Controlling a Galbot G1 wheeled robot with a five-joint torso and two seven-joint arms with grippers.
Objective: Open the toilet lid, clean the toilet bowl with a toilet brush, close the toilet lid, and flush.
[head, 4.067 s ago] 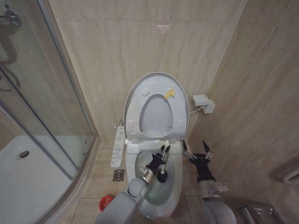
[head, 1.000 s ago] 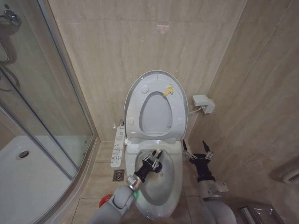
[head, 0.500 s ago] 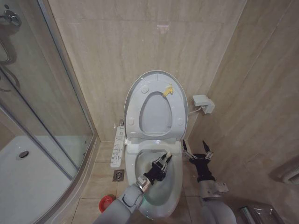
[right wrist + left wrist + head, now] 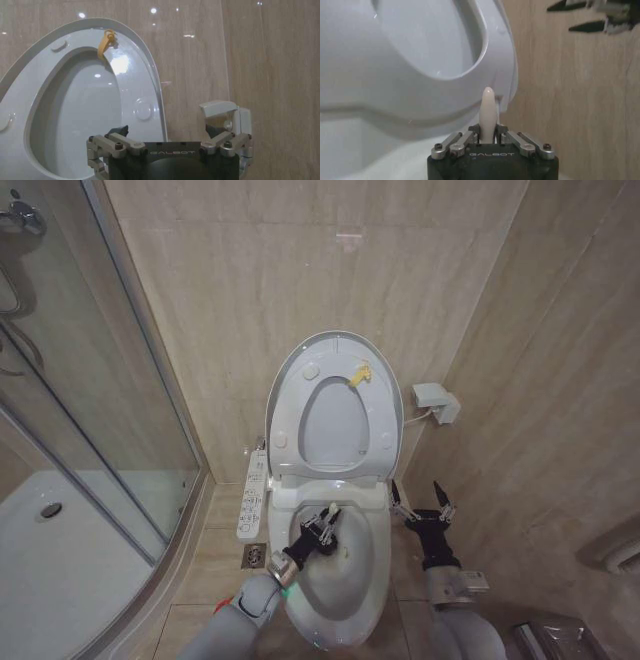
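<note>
The toilet lid stands raised against the back wall, and the seat ring with its yellow tag is lifted in front of it. Below lies the open toilet bowl. My left gripper is inside the bowl's rear left part, shut on the white handle of the toilet brush. The handle pokes up between the shut fingers in the left wrist view; the bristle head is hidden beneath. My right gripper waits open beside the bowl's right rim, with nothing in it.
A glass shower enclosure fills the left side. A long button panel and a floor drain sit left of the bowl. A white wall box hangs at right, and the tiled side wall stands close to my right arm.
My left gripper has swept the brush from the bowl's middle back to its rear left. The right arm has stayed still.
</note>
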